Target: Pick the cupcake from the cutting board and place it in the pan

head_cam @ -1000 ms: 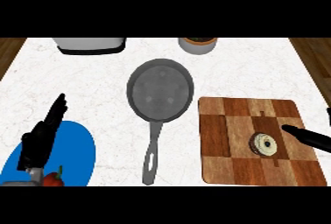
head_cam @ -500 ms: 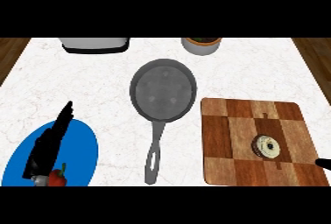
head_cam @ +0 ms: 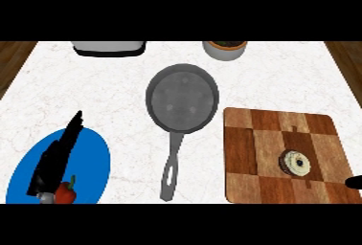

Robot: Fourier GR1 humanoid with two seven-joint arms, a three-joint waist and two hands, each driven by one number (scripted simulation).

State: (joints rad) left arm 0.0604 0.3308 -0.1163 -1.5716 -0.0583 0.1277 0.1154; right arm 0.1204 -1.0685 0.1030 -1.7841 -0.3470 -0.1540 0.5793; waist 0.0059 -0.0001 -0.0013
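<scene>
- Under the pan (head_cam: 182, 98) and everything else lies the white marbled table (head_cam: 106, 91), with brown wood showing past both of its sides.
- Right of the pan, close to its handle but apart from it, a chequered wooden cutting board (head_cam: 254, 158) lies flat.
- Left of the pan's handle and well apart from it, a blue plate (head_cam: 96, 162) sits at the lower edge of the view.
- At the middle stands the pan itself, dark grey and round, its bowl empty and its long handle pointing toward the robot.
- Far left of the pan's handle, the left hand (head_cam: 56, 160) shows over the blue plate; its fingers are straight and pressed together, pointing away from the robot, and they hold nothing.
- Beyond the pan and to its left, a grey appliance (head_cam: 109, 47) is cut off by the far edge.
- Beyond the pan and slightly to its right stands a pale round pot (head_cam: 226, 49) with dark contents.
- Right of the pan's handle, the cupcake (head_cam: 297, 162) sits on the right half of the cutting board, untouched.
- Left of the handle's end, a small red thing (head_cam: 66, 192) lies on the plate beside the left wrist.
- Farthest right of the pan, only a black tip of the right hand (head_cam: 354, 182) shows, near the cupcake but apart from it; whether this hand is open or closed I cannot tell.
</scene>
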